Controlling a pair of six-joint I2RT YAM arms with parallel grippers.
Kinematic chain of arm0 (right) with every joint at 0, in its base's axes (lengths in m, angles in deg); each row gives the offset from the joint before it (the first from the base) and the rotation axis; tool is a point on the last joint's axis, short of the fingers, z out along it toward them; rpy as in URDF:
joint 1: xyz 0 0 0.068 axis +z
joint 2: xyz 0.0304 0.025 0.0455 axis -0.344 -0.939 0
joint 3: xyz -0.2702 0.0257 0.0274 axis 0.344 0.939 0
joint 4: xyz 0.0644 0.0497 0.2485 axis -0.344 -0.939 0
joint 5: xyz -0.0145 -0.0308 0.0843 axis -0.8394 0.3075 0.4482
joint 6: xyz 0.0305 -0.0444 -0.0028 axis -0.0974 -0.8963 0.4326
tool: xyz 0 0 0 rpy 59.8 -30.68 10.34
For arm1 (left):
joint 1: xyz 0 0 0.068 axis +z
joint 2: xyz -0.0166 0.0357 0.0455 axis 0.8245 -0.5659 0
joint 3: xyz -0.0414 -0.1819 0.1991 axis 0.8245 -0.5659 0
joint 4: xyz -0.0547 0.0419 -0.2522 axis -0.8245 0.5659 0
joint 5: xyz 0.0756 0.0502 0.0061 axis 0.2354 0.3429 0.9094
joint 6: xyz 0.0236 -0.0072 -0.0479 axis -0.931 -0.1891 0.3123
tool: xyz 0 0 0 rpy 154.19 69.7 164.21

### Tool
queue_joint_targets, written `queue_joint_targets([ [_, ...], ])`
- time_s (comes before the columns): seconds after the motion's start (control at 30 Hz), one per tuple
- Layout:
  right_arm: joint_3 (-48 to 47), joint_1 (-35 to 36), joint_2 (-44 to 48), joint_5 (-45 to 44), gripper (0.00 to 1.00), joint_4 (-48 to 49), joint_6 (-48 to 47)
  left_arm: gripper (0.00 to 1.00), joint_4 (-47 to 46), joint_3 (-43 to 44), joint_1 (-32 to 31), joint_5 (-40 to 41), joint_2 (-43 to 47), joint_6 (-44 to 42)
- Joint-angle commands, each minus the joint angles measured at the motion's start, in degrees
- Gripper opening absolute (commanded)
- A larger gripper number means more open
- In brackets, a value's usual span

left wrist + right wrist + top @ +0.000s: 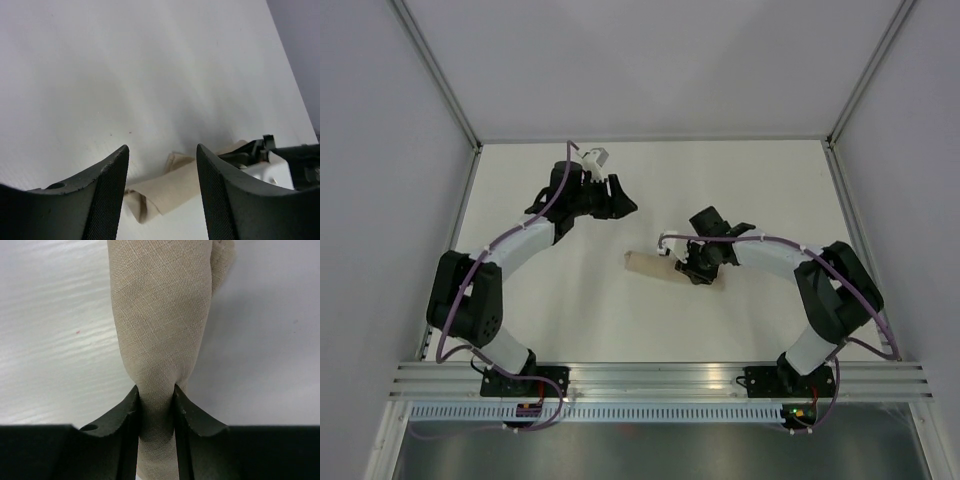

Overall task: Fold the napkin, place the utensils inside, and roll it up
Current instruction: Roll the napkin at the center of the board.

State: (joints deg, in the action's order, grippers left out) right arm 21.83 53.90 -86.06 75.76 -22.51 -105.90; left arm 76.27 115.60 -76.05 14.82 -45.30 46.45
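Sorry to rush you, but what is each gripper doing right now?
Left gripper: open, holding nothing.
Right gripper: closed on the rolled napkin.

We see two arms of the same build. The left arm [525, 240] and the right arm [770, 258] each pair white link shells with bulky black joints. A purple-grey cable [480, 262] runs along the left arm under white ties, and a matching cable [775, 240] follows the right. Each base [525, 383] is black. The left gripper [162, 150] has matte black curved fingers [110, 195] with finely dotted pads. The right gripper [156, 390] looks the same, with a round hole [89, 428] in one finger.
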Motion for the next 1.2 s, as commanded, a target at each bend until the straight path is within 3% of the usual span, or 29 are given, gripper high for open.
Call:
queue_joint_targets([
  [0.0,-5.6,-4.5,-7.7,4.1,0.07,-7.2,10.1,0.61,-1.3,-2.7,-1.0,5.7,5.4,6.6],
  [0.23,-14.7,-11.5,-20.0,8.6,0.03,-7.8,25.6,0.61,0.4,-5.1,-1.0,4.9,13.0,8.3],
  [0.63,-14.2,-14.2,-23.4,1.6,0.00,10.4,54.0,0.61,1.7,-7.7,-1.2,3.9,15.0,11.6],
  [0.83,-15.3,-14.2,-24.9,-1.9,0.00,15.5,63.9,0.60,0.9,-8.3,-1.8,3.6,12.3,13.3],
  [1.17,-14.2,-16.6,-28.6,10.7,0.00,21.5,71.3,0.59,-0.7,-2.6,-5.8,4.6,0.7,16.1],
])
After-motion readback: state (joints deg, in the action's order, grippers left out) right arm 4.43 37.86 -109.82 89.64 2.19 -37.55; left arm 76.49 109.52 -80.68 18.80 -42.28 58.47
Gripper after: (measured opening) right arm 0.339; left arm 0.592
